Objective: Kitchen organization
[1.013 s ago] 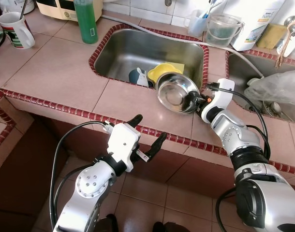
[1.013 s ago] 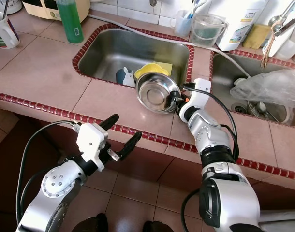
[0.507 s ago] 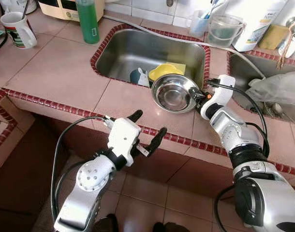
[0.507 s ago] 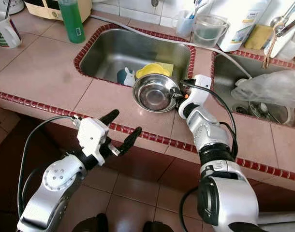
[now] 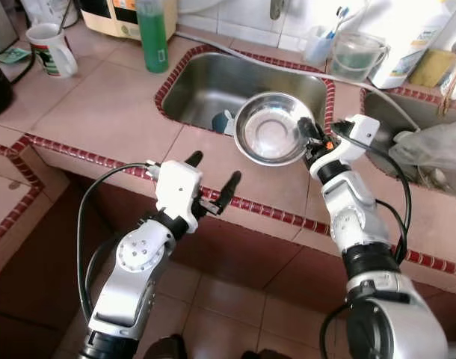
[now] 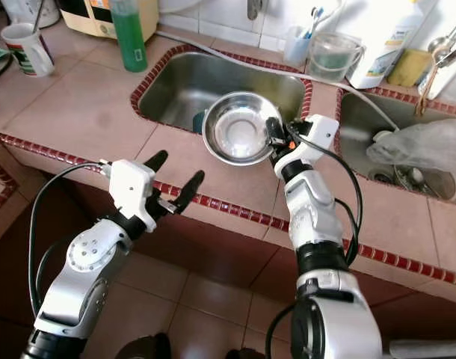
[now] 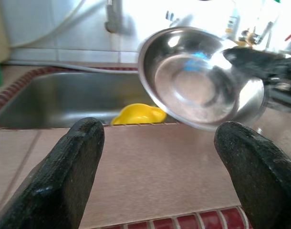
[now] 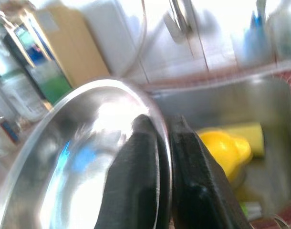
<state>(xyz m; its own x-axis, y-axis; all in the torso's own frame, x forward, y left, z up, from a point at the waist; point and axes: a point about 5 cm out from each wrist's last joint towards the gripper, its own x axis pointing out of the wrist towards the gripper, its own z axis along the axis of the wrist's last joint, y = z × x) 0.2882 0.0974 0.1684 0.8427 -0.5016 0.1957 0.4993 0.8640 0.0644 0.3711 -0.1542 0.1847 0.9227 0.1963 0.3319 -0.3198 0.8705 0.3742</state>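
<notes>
Change: bowl (image 5: 273, 134), already gripped at the sink's edge a second ago, is now lifted clear of it and tipped up on edge, concave side toward the robot.
Right gripper (image 5: 312, 139): fingers clamped on the bowl's rim, one inside, one outside; the right wrist view shows both black fingers (image 8: 136, 176) pinching the steel edge.
Bowl: steel, held in the air over the counter strip and the near edge of the sink (image 5: 213, 82), just ahead of the right wrist.
Left gripper (image 5: 211, 182): fingers spread wide, holding nothing; it hovers above the counter's red-tiled edge, well apart from the bowl. Its wrist view looks between the two fingertips (image 7: 69, 171) at the bowl and sink.
Sink: a yellow piece (image 7: 138, 114) lies inside, hidden behind the bowl in the head views.
Counter, left: green bottle (image 5: 153, 34) at the back by the sink corner; mug (image 5: 52, 48) farther left.
Counter, behind sink: clear jug (image 5: 353, 56), a cup with a toothbrush (image 5: 318, 45), white bottle (image 5: 407, 41).
Far right: second basin with a clear plastic bag (image 5: 433, 142).
</notes>
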